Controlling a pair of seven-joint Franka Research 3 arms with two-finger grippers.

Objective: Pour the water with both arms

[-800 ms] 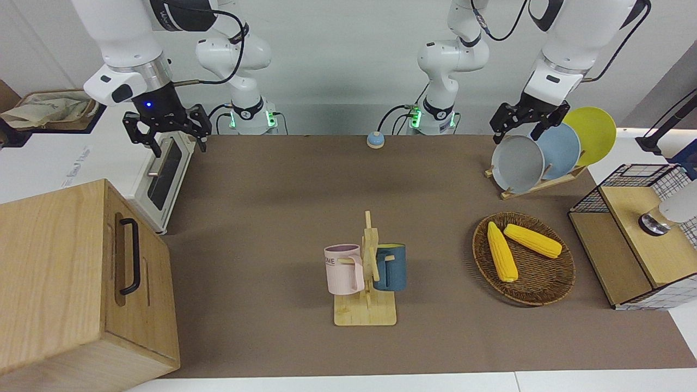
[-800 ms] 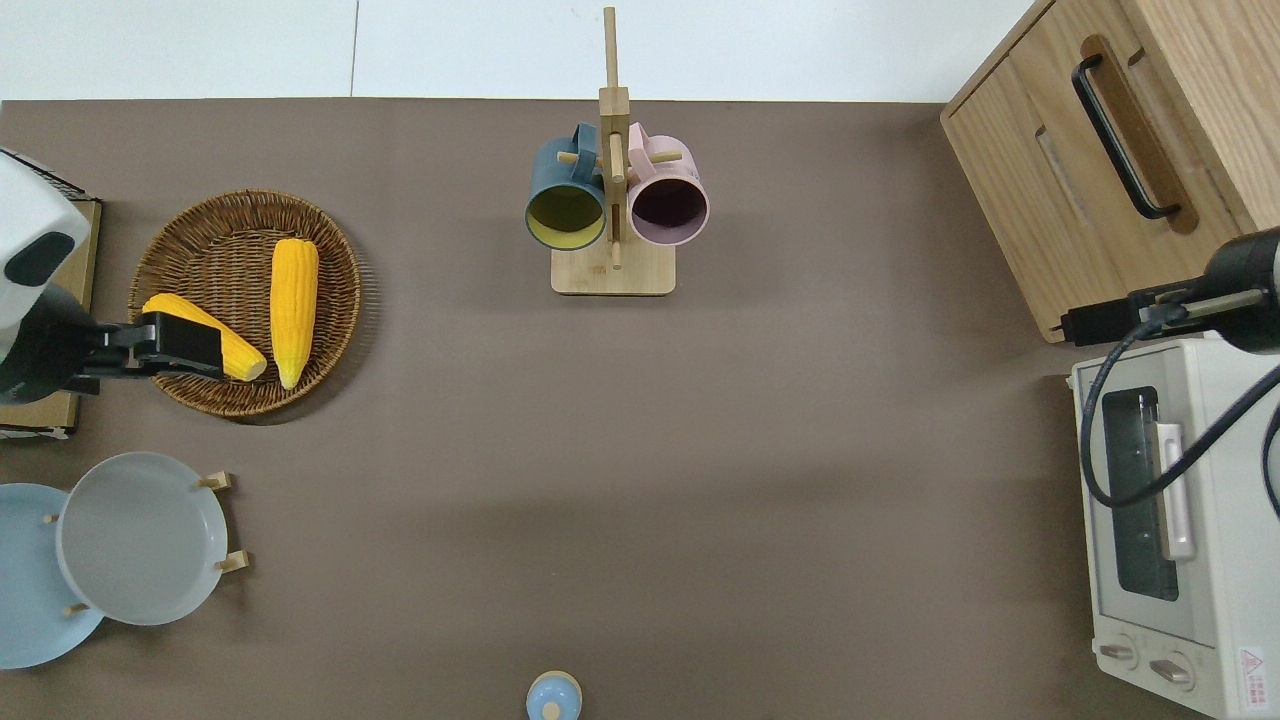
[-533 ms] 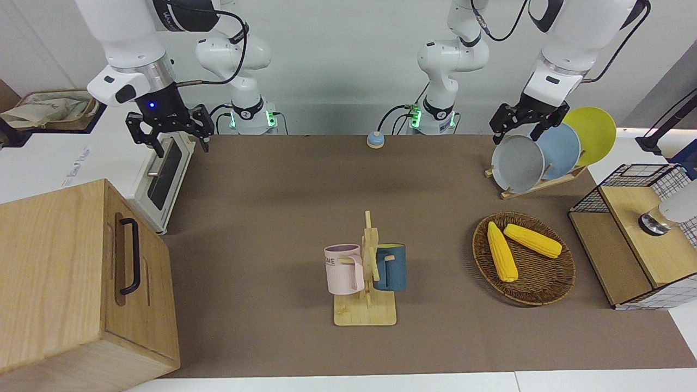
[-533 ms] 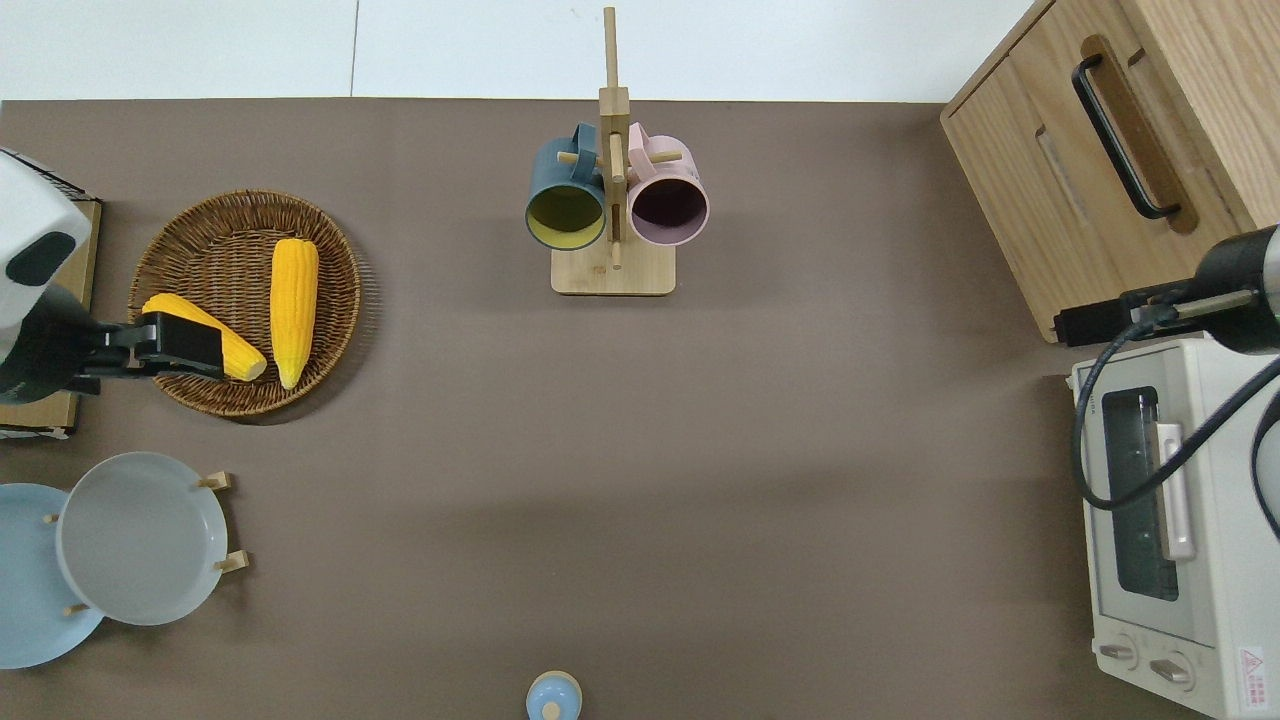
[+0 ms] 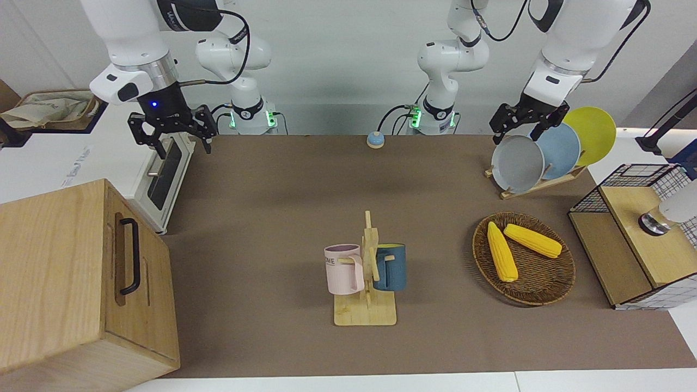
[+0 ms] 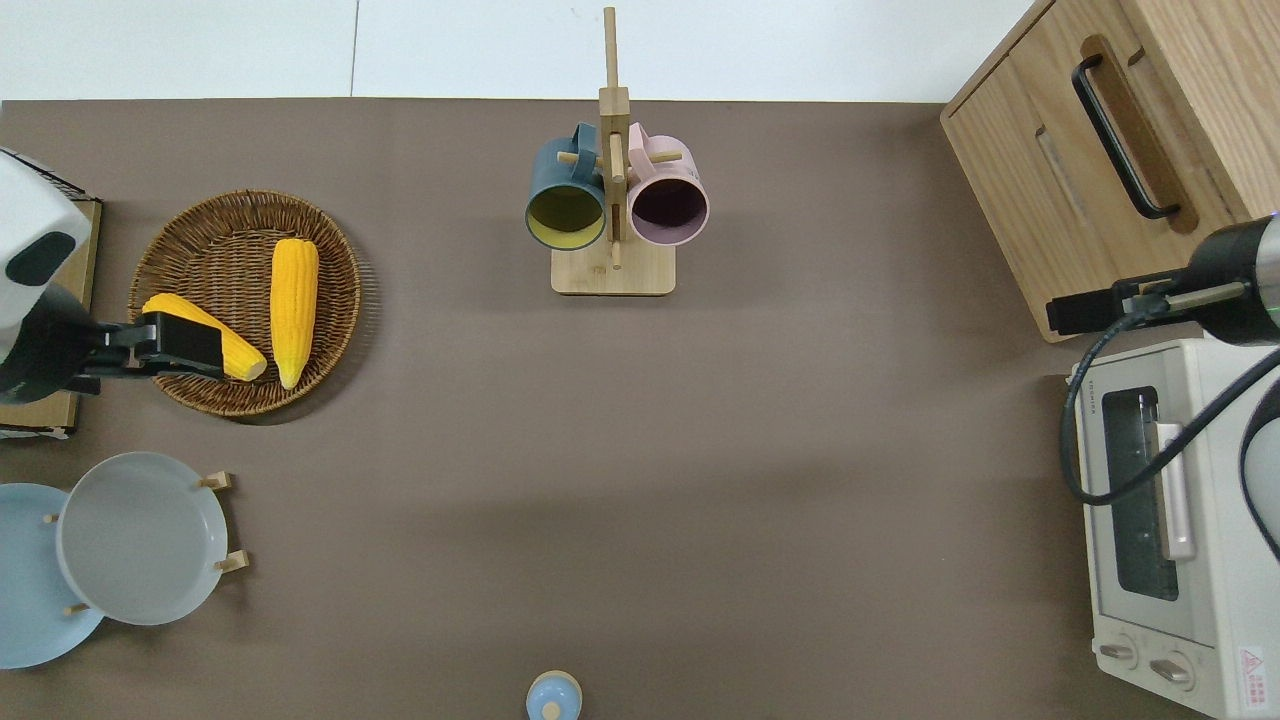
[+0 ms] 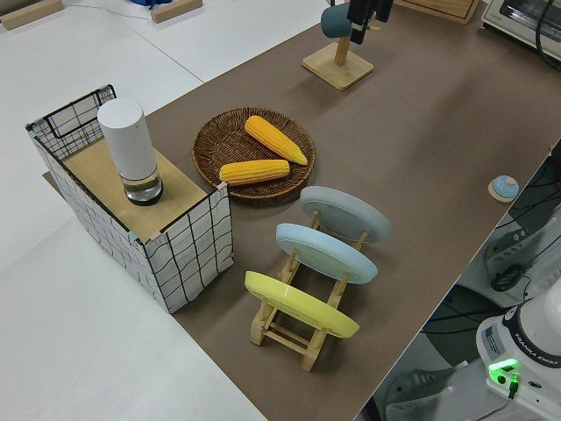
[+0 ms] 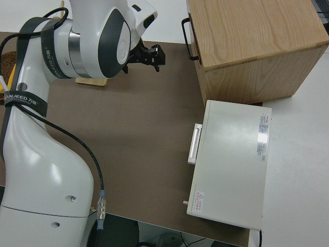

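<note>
Both arms are up with fingers spread and empty: left gripper (image 5: 524, 128) and right gripper (image 5: 170, 137) should each approach the wooden mug stand (image 5: 366, 305) squarely, avoiding its pegs

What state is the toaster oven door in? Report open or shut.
Shut. The toaster oven door lies flush with its body, handle against the front, in the overhead and right side views.
</note>
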